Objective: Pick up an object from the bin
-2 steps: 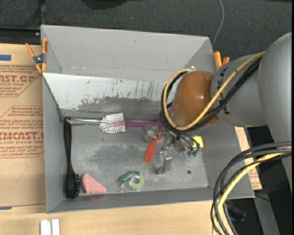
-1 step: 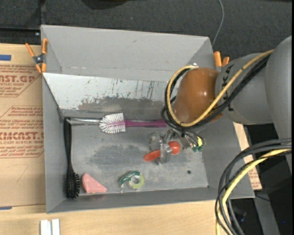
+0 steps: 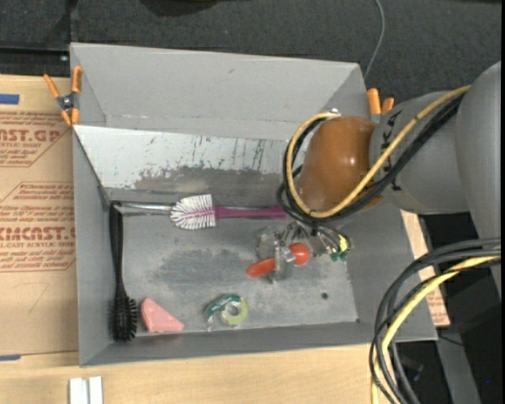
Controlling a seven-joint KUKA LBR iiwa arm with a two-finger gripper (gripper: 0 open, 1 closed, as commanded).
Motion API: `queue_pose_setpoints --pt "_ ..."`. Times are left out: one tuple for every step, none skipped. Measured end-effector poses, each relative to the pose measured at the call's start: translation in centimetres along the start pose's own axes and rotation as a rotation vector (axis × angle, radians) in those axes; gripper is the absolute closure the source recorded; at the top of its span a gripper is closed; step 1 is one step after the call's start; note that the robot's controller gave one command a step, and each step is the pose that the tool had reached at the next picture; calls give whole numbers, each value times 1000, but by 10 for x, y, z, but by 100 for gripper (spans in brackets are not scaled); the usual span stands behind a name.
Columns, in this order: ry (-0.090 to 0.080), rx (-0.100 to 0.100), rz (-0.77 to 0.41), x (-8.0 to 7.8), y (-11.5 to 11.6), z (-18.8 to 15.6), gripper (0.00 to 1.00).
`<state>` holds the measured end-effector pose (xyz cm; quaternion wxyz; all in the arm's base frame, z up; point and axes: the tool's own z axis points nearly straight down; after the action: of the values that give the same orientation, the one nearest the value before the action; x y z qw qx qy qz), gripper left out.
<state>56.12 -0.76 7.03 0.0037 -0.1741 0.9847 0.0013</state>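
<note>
At right-centre of bin (image 3: 185,268) floor: gripper (image 3: 279,255) low, right at small orange-red piece (image 3: 259,268). Jaw state I can't tell (wrist and cables crowd it). I judge this as grasp stage, lift not yet made. Next move calls for confirming piece is gripped, then straight rise, clear of purple-handled white brush (image 3: 194,212) just behind. Pink block (image 3: 160,316) and green tape roll (image 3: 227,310) lie close together.

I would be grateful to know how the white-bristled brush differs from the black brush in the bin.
The white-bristled brush has a purple handle; the black brush is black throughout. The white-bristled brush lies crosswise at the back of the bin; the black brush runs along its left wall. Both are long-handled and lie flat.
</note>
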Motion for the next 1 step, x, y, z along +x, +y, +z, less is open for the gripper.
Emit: queue_pose_setpoints --pt "0 0 0 0 0 0 100"
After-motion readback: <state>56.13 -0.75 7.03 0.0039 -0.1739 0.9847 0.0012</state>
